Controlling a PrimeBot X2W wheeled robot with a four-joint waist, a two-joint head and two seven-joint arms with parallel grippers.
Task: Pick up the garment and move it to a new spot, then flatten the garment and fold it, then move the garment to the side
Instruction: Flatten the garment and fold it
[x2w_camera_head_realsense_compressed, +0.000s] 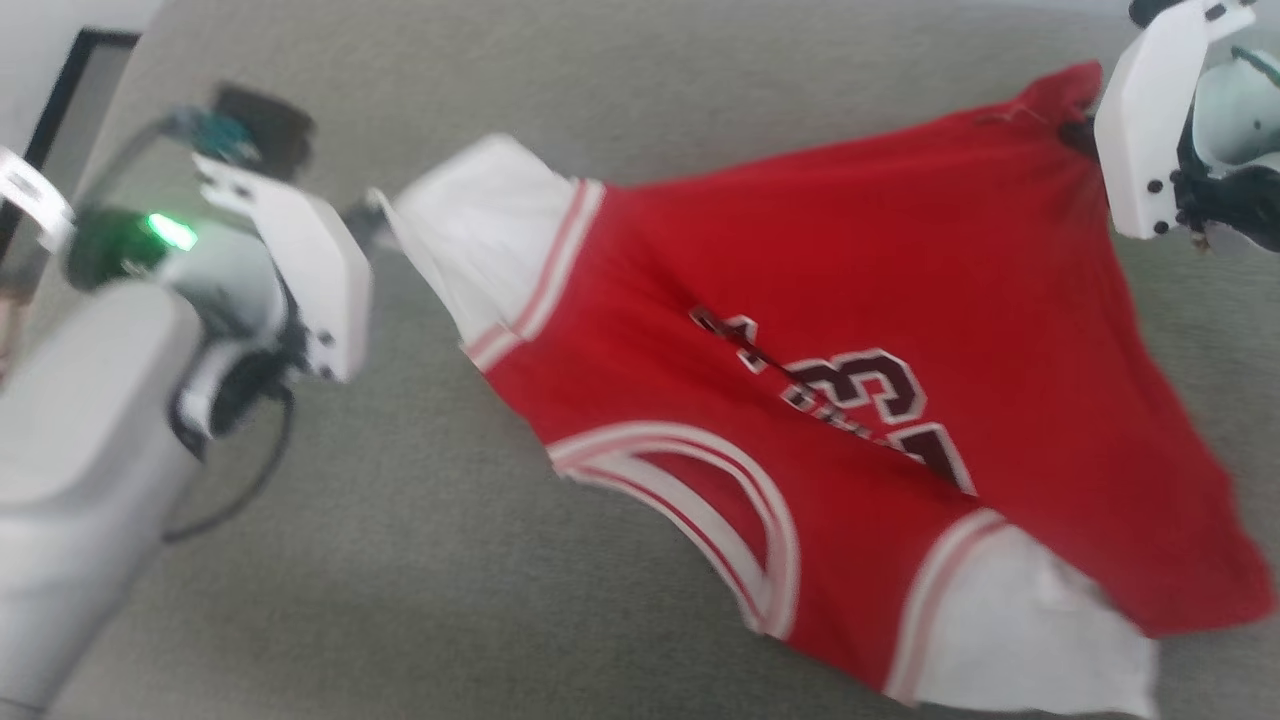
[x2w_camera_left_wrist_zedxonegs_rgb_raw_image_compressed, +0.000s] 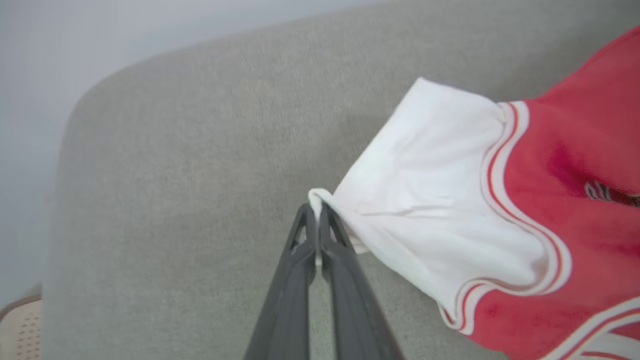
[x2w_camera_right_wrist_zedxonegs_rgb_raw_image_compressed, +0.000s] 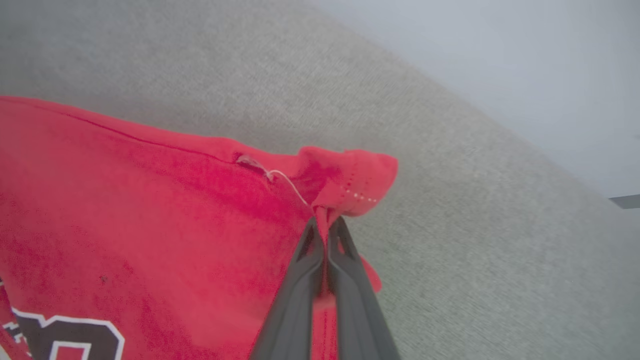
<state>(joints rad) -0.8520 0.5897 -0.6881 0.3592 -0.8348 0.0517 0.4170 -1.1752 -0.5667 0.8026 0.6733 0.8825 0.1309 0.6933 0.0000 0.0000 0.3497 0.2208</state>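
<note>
1. Closest to the head camera is the robot's pale left arm (x2w_camera_head_realsense_compressed: 80, 450), at the near left.
2. Its left gripper (x2w_camera_left_wrist_zedxonegs_rgb_raw_image_compressed: 316, 212) is pinched tight on the tip of a white sleeve (x2w_camera_left_wrist_zedxonegs_rgb_raw_image_compressed: 425, 190).
3. At the far right, the right gripper (x2w_camera_right_wrist_zedxonegs_rgb_raw_image_compressed: 326, 222) is squeezed shut on a red bottom corner (x2w_camera_right_wrist_zedxonegs_rgb_raw_image_compressed: 350, 175) of the garment (x2w_camera_head_realsense_compressed: 850, 300).
4. The garment is spread over the grey cushion (x2w_camera_head_realsense_compressed: 400, 560), pulled between the two grippers. I think they hold two far-apart ends so the cloth opens out and can be laid flat.
5. It is a red shirt with white sleeves. The other sleeve (x2w_camera_head_realsense_compressed: 1030, 630) is at the near right.
6. Striped trim (x2w_camera_head_realsense_compressed: 690, 440) rings the neck hole on the near side. Black-and-white lettering (x2w_camera_head_realsense_compressed: 860, 390) sits in the middle, bent by a crease.
7. Some folds show, so it does not look flat yet.
</note>
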